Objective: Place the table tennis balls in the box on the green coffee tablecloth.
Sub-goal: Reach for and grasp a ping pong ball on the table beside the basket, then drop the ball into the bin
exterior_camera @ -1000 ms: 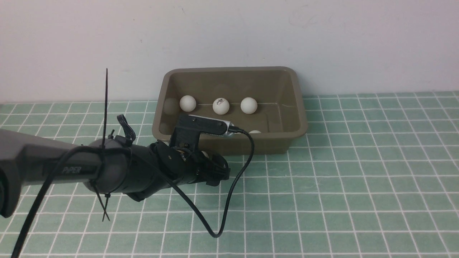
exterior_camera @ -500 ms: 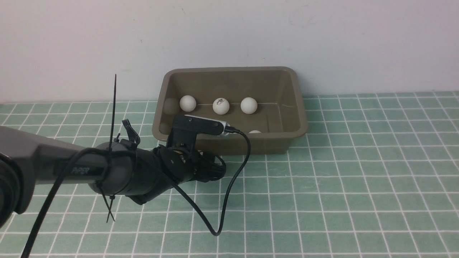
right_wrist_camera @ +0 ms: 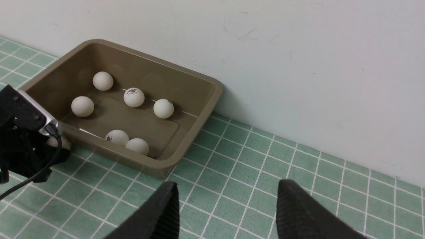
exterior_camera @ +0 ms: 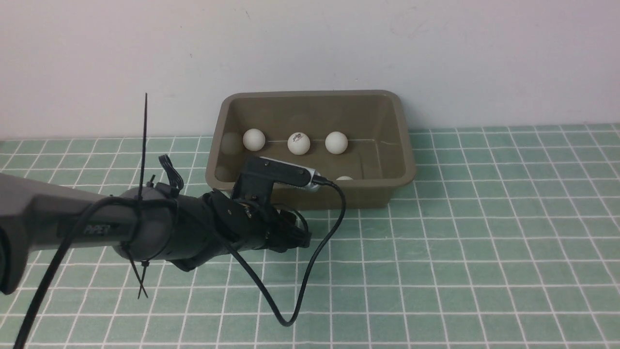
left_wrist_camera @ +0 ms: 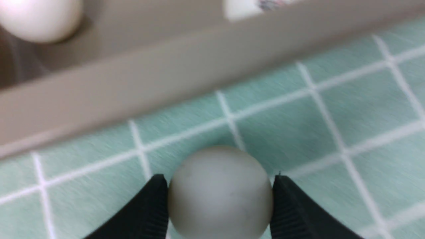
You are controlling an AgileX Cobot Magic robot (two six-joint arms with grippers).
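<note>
Your left black gripper is clamped on a matte white table tennis ball, one fingertip against each side, in front of the rectangular olive-brown plastic box. Your right black gripper has its fingertips apart with nothing between them.

In the front view, the arm hides most of the gripped ball, while your left wrist view shows it plainly over the mint-green tablecloth with a white grid. The front view shows you three whole white balls in the box and a sliver of another; your right wrist view shows six in there: three toward the far side, one near the left arm, and two by the near wall, making six.

Compared with half a second ago, your left gripper sits slightly farther right; the box is unmoved.
</note>
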